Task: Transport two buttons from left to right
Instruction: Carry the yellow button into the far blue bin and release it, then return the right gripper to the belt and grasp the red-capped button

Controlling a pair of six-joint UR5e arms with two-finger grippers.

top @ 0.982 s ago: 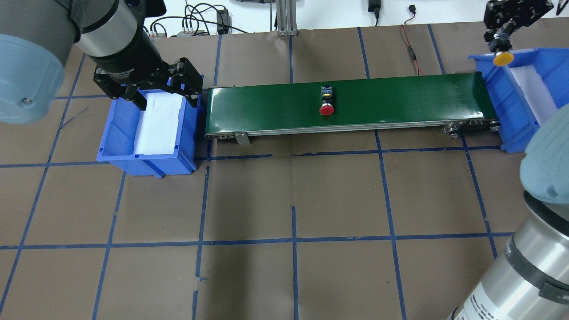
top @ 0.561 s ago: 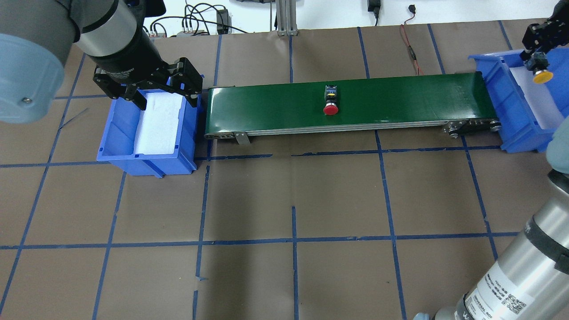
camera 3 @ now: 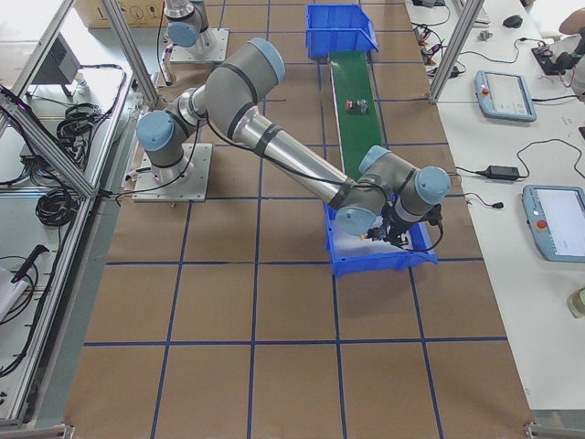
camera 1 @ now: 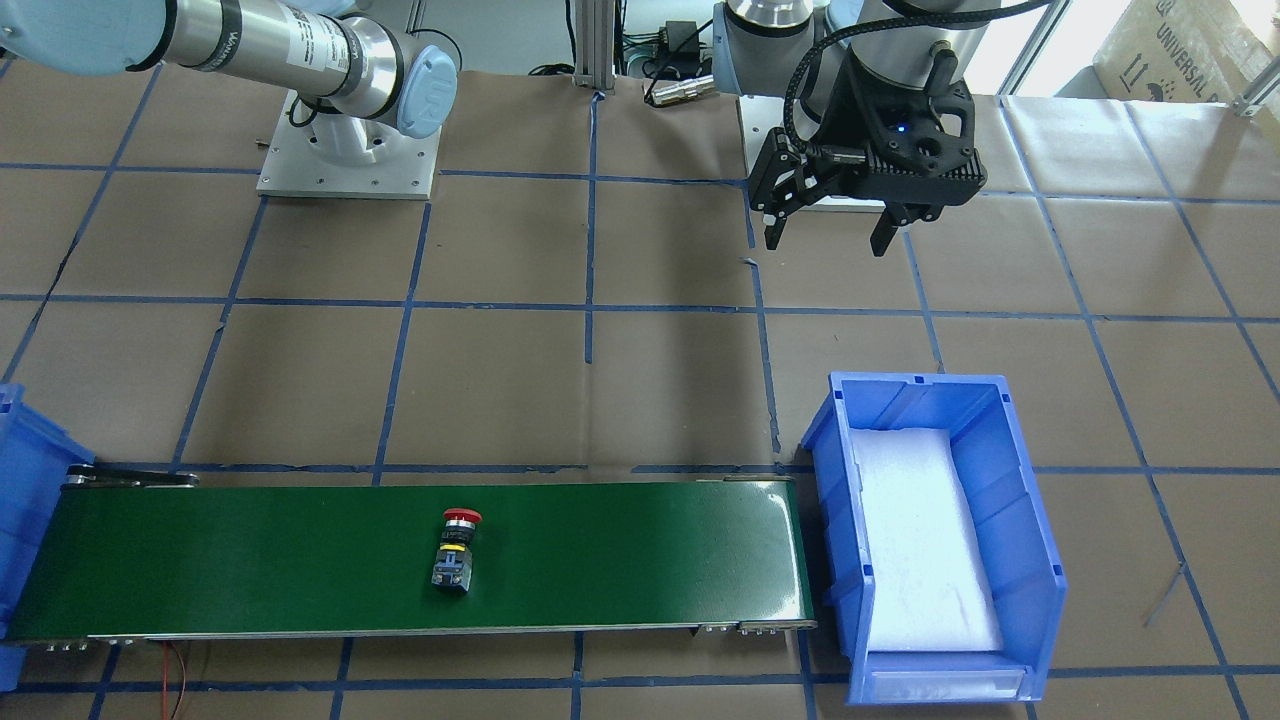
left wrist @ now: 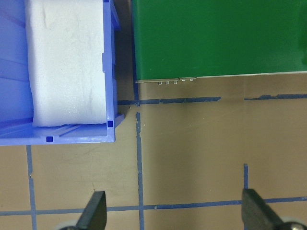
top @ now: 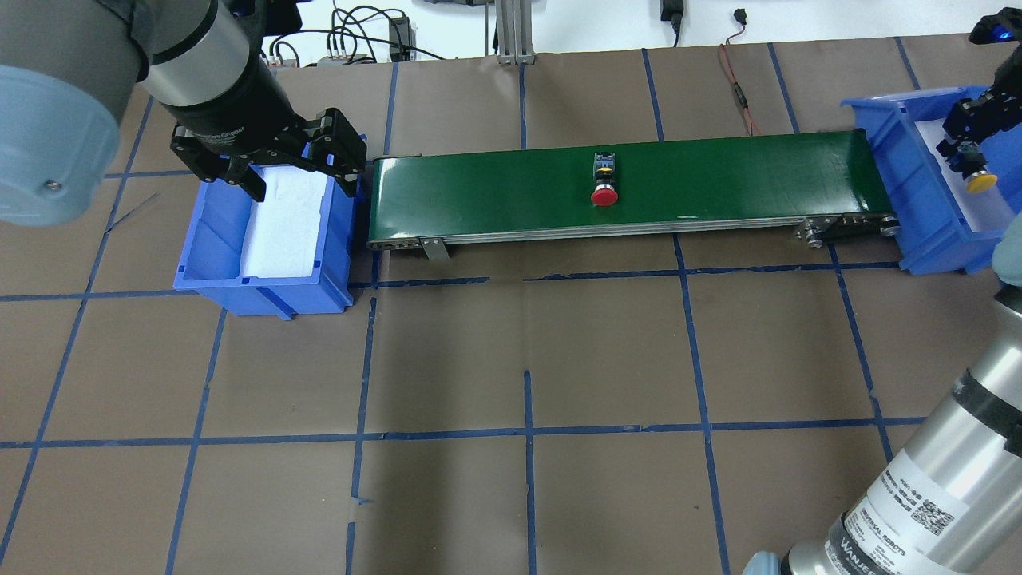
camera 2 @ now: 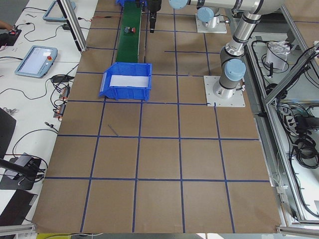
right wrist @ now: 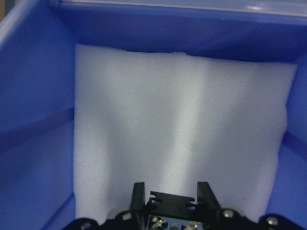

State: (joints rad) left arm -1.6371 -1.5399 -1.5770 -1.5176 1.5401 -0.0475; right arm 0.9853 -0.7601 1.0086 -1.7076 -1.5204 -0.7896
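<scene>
Hanging in the right pincer (top: pixel 964 142), the yellow button (top: pixel 977 181) is clamped by its dark block, cap pointing sideways toward the robot. It sits inside the walls of the right bin (top: pixel 888 108), above its foam pad (right wrist: pixel 182 120); whether the cap touches the foam, I cannot tell. From the wrist, blue walls close in on both sides and ahead, with white foam open between them. Over to the red button (top: pixel 604 194): it lies on its side about midway along the green belt (top: pixel 718 172), set crosswise, red cap toward the robot. It is apart from both long edges, and green runs long to either side of it. The belt's right end reaches the right bin's wall; its left end stops just beside the left bin (top: pixel 263 281), a thin gap between them. That bin shows a white liner (camera 1: pixel 925 530). The left pincer (camera 1: pixel 826 243) hovers spread wide, gripping nothing, on the robot's side of the left bin and apart from it. Its fingers (left wrist: pixel 94 212) are over the brown tabletop (top: pixel 527 351), which spreads broad and blue-taped from the belt's near edge toward the arm bases.
</scene>
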